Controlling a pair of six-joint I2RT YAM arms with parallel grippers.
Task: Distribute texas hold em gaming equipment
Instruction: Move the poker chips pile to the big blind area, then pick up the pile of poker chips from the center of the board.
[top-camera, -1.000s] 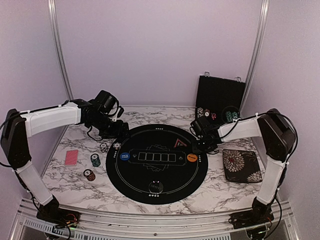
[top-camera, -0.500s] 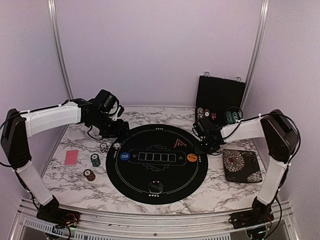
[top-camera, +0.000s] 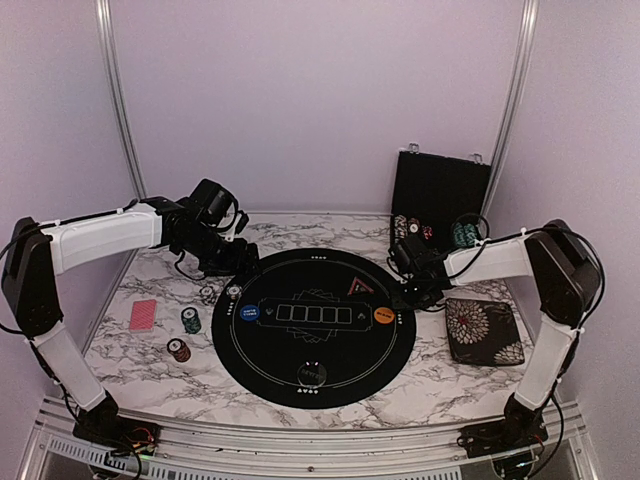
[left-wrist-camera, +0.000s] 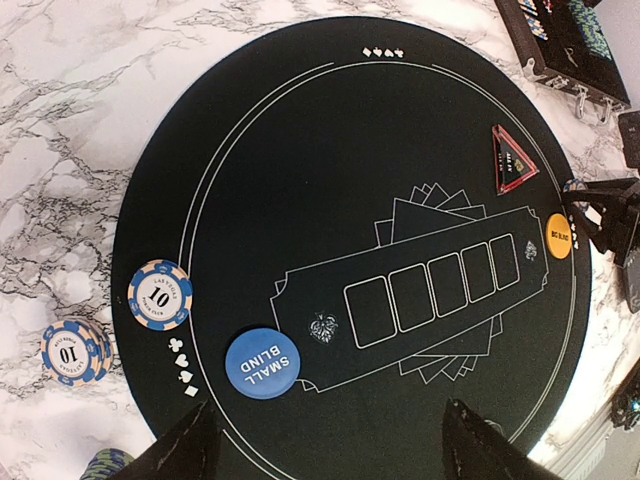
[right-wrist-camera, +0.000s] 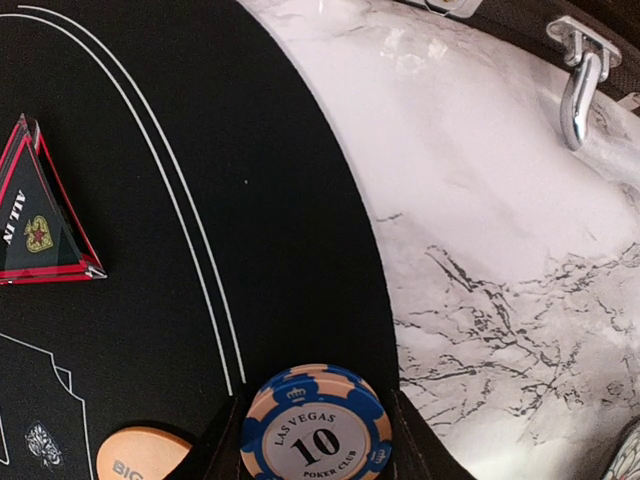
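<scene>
Three buttons are lying on the round black mat (top-camera: 310, 345) in the top view: blue button (top-camera: 248, 313), orange button (top-camera: 384, 316), black button (top-camera: 312, 373). Your left jaws are hovering over the mat's far-left rim. Your right jaws are sitting low at its right rim, just beyond the orange button. Left of the mat, a red-backed card (top-camera: 143, 315), a green chip stack (top-camera: 190, 320) and a red chip stack (top-camera: 179, 350) are resting on the desk (top-camera: 130, 375). The chip case (top-camera: 440, 195) is standing open at the back right, with the floral pad (top-camera: 483, 330) lying nearer you.

Left wrist view: your left jaws are standing wide apart, with nothing between them. Below them a lone 10 chip (left-wrist-camera: 160, 294) is lying just inside the mat's rim, and a blue chip stack (left-wrist-camera: 72, 351) is sitting just off it.

Right wrist view: your right jaws are clamping a Las Vegas 10 chip (right-wrist-camera: 316, 427), lying flat at the mat's edge. The orange button is just beside it, and the all-in triangle (right-wrist-camera: 40, 225) is lying further in.
</scene>
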